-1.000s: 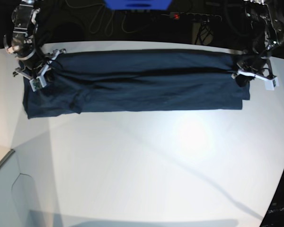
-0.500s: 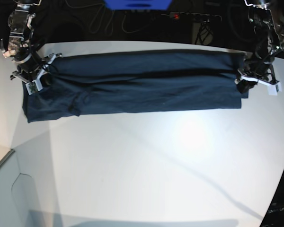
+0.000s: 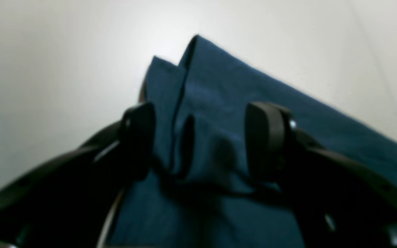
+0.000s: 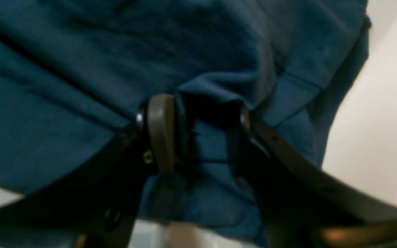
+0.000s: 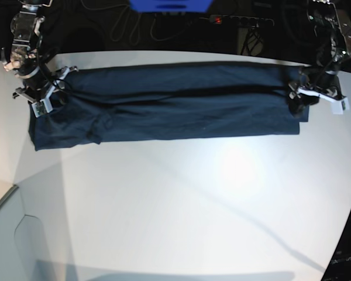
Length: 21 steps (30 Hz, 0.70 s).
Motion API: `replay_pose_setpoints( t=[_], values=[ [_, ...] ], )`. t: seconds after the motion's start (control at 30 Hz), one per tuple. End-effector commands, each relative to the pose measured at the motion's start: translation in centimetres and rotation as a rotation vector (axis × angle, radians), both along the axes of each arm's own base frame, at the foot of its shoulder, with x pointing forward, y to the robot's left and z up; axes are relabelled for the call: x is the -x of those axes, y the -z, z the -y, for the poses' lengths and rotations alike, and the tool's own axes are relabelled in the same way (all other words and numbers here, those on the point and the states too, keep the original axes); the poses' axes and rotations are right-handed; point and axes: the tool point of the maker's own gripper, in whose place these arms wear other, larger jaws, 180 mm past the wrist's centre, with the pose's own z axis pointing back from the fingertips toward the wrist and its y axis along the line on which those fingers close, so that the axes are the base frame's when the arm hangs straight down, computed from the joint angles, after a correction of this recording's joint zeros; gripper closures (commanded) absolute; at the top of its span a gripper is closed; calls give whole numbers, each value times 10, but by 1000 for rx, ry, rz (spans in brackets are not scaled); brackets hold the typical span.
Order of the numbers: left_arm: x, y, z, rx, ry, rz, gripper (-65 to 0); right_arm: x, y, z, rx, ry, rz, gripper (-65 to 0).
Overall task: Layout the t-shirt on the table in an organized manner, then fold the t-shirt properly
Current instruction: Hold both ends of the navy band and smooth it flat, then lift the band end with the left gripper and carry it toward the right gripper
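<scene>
T-shirt [image 5: 164, 108] is laid as a long folded band along the far side of the surface [image 5: 181, 205], a dark crease running its length. Left hand [image 3: 200, 139] is seen at one end with fingers [image 3: 265, 137] spread apart, a small fold of cloth standing between them (no pinch visible). Right hand [image 4: 198, 134] is positioned over the other end, fingers parted, bunched fabric in the gap.
</scene>
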Motion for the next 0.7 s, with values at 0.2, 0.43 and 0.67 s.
replay_pose_setpoints(
  t=[0.2,0.43,0.67],
  values=[
    [6,15,-5,25,-29,-26,-398,9,7,2,27,-15,-54,-244],
    [-1,26,0,50,-28,-49,-393,9,7,2,27,-15,-54,-244],
    [2,39,24,80,28,-82,-193,9,7,2,27,-15,-54,-244]
  ],
)
